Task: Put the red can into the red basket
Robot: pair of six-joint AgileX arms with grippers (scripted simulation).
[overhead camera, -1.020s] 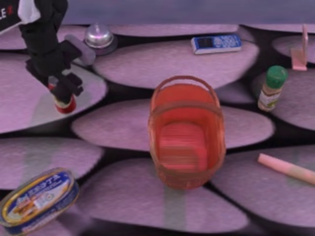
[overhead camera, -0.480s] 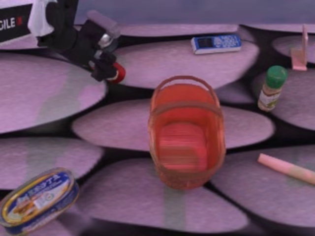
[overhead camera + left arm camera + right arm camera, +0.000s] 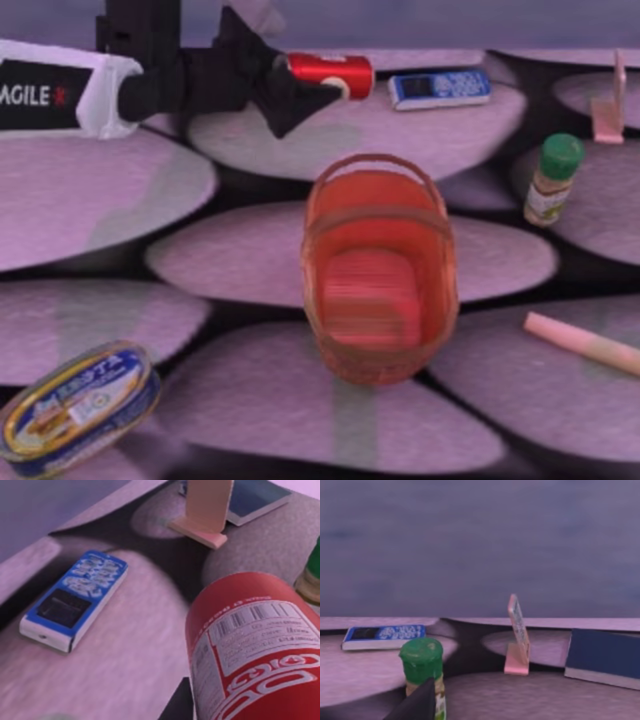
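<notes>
While the can (image 3: 328, 73) is lying sideways up in the air at the far side of the table, my left gripper (image 3: 300, 90) is clamped on it, dark fingers (image 3: 290, 105) pinching the left end of it in the top view. It's off the table and sits above and to the left of the basket (image 3: 378, 268), not over the opening. From the left wrist view the can (image 3: 252, 647) fills the near corner, barcode and white label print facing the camera.

Basket's upright in the middle of the table, handle arched across it, nothing inside that I can see.

Just right of the can there's a blue phone (image 3: 439, 88) flat on the table. Spice bottle (image 3: 553, 179) with a green cap stands off to the right of the basket, pink stand (image 3: 609, 98) beyond that, and a pink stick (image 3: 583, 343) lies near the right edge. Fish tin (image 3: 77, 407) is at the near left corner.

Right gripper: only a dark fingertip (image 3: 417, 702) shows in its wrist view, can't tell if it's open or closed
</notes>
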